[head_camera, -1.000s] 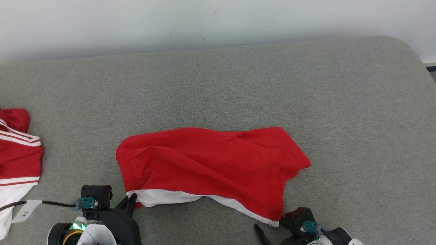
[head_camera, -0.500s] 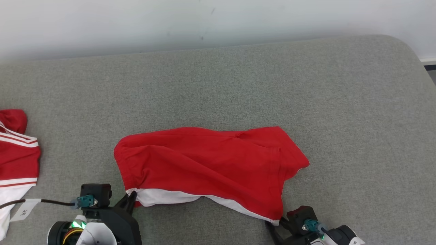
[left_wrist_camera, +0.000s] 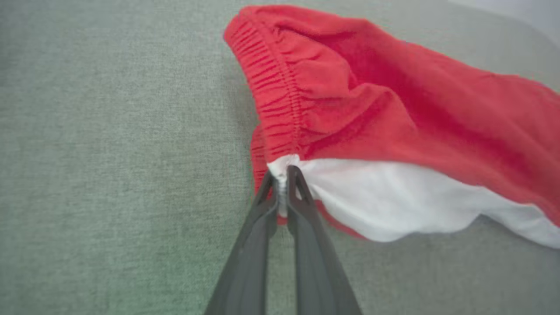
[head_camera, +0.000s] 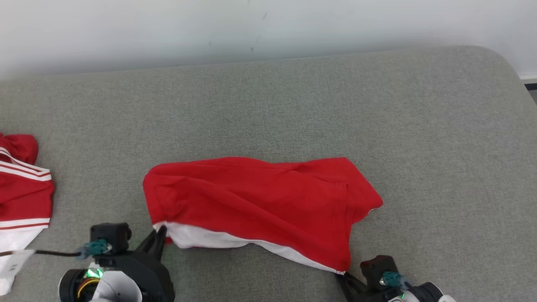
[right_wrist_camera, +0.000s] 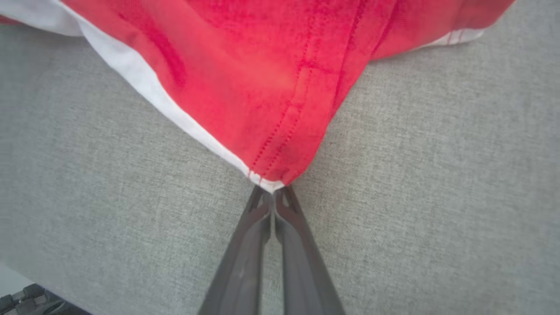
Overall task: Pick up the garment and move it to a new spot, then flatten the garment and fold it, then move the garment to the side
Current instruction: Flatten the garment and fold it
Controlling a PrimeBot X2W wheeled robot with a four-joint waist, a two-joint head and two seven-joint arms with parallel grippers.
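Note:
The garment [head_camera: 260, 205] is a pair of red shorts with a white side panel, lying folded lengthwise on the grey cushion [head_camera: 268, 109]. My left gripper [head_camera: 161, 231] is shut on the waistband corner at the garment's near left; in the left wrist view its fingertips [left_wrist_camera: 282, 175] pinch the white and red cloth [left_wrist_camera: 393, 131]. My right gripper [head_camera: 342, 274] is shut on the hem corner at the near right. In the right wrist view, the gripper [right_wrist_camera: 273, 192] has its tips closed together on the very point of the red cloth [right_wrist_camera: 262, 78].
A second red and white striped garment [head_camera: 21, 188] lies at the cushion's left edge, with a tagged cable [head_camera: 37, 253] near it. A pale wall [head_camera: 251, 25] runs behind the cushion. The cushion's rounded corner is at the far right.
My right gripper moved in to the hem corner and shut on it. The near edge of the garment has lifted slightly. The left gripper kept its hold.

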